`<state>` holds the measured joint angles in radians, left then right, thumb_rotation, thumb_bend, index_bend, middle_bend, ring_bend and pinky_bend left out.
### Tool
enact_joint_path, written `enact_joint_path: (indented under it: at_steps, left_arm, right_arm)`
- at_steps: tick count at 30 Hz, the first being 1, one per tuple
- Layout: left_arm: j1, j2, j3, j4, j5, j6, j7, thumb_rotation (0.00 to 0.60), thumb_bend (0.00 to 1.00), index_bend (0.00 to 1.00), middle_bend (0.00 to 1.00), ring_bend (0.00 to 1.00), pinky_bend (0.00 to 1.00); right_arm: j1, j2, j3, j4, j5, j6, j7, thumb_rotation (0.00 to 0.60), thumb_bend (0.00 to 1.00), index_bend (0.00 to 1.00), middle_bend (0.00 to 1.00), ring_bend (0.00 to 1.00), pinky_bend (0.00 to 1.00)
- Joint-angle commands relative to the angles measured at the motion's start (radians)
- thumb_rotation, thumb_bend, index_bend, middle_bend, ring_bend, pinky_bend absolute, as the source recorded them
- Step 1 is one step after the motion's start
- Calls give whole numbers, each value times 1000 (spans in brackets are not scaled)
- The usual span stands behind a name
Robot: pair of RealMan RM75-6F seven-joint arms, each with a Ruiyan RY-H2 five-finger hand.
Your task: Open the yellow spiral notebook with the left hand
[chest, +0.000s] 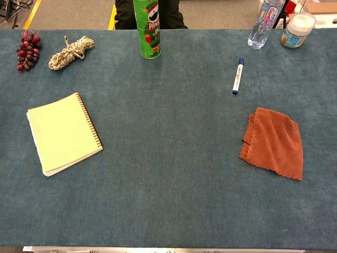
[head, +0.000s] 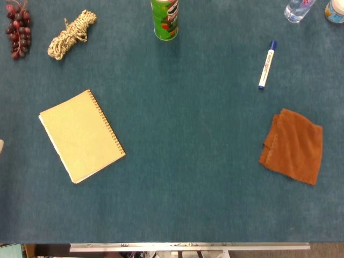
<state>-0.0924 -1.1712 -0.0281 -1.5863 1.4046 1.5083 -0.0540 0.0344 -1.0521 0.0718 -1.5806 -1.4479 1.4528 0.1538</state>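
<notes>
The yellow spiral notebook [head: 80,135] lies closed and flat on the left part of the blue table, with its dark wire binding along the right edge; the chest view shows the notebook [chest: 62,133] the same way. Neither view plainly shows a hand. A small pale sliver [head: 1,145] pokes in at the left edge of the head view, level with the notebook and apart from it. I cannot tell what it is.
At the back stand a green Pringles can [chest: 148,30], a coil of rope [chest: 70,52], dark grapes [chest: 28,49], a water bottle [chest: 265,23] and a jar [chest: 297,29]. A blue-capped marker [chest: 238,77] and a rust-brown cloth [chest: 274,142] lie on the right.
</notes>
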Motion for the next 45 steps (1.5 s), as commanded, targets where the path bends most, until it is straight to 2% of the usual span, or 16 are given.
enact_joint_path:
  at_steps: [1,7,10,13,16,22,27,35,45]
  left_arm:
    - [-2,-2,0,7,4,-9,-1,600,199,133,46,0,0]
    - [-26,3,3,60,37,-52,-5,600,199,132,46,0,0]
    - [-66,11,26,136,86,-121,-31,600,199,133,46,0,0]
    - [-123,9,66,245,167,-206,-110,600,199,132,39,0,0]
    - [-162,-28,86,369,231,-233,-168,600,199,132,36,0,0]
    - [-211,-155,123,646,335,-205,-269,600,198,117,33,0,0]
    - [-242,-235,158,796,390,-196,-315,600,198,12,0,0,0]
    - [-269,-374,196,1008,440,-150,-359,600,197,0,0,0,0]
    - [-283,-458,238,1119,462,-131,-387,600,197,0,0,0,0]
  right_arm:
    - [1,1,1,-2,-1,2,-1,600,251,256,245,62,115]
    - [6,7,4,-10,-9,4,-6,600,250,256,245,62,115]
    - [11,12,6,-20,-16,5,-14,600,250,256,245,62,115]
    - [17,16,7,-34,-24,4,-24,600,250,256,245,62,115]
    - [21,18,7,-45,-30,3,-34,600,250,256,245,62,115]
    - [23,26,6,-71,-37,9,-58,600,250,256,245,62,115]
    - [24,31,5,-87,-38,11,-72,600,250,256,245,62,115]
    - [26,32,3,-100,-37,10,-88,600,250,256,245,62,115]
    - [22,33,3,-95,-26,13,-87,600,250,256,245,62,115]
